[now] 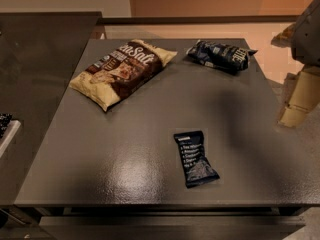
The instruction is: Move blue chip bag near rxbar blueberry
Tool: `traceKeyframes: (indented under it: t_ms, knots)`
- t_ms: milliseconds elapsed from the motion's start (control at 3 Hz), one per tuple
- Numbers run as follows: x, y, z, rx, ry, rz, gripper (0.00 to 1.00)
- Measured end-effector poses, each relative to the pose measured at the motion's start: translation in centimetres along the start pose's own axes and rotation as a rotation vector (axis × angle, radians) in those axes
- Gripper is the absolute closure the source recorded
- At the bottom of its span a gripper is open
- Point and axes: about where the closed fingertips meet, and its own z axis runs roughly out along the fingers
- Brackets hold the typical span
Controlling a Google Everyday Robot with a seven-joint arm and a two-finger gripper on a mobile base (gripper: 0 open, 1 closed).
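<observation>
The blue chip bag (220, 55), crinkly dark navy with white lettering, lies at the far right of the grey table (125, 149). The rxbar blueberry (195, 158), a small flat dark navy wrapper with pale text lines, lies near the table's front, right of centre. The two are well apart. My gripper (299, 103) hangs at the right edge of the view, beyond the table's right side, to the right of and nearer than the chip bag, touching nothing.
A larger cream-and-brown snack bag (122, 70) lies at the far left of the table. A dark counter (40, 59) adjoins the table on the left. A pale floor and wall lie behind.
</observation>
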Motion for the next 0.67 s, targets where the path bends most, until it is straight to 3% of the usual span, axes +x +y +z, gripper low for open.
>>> traceKeyframes:
  t_ms: [333, 667]
  knots:
    - [-0.1, -0.2, 0.1, -0.002, -0.003, -0.003, 0.00]
    - [0.1, -2.5, 1.6, -0.003, -0.019, 0.016, 0.00]
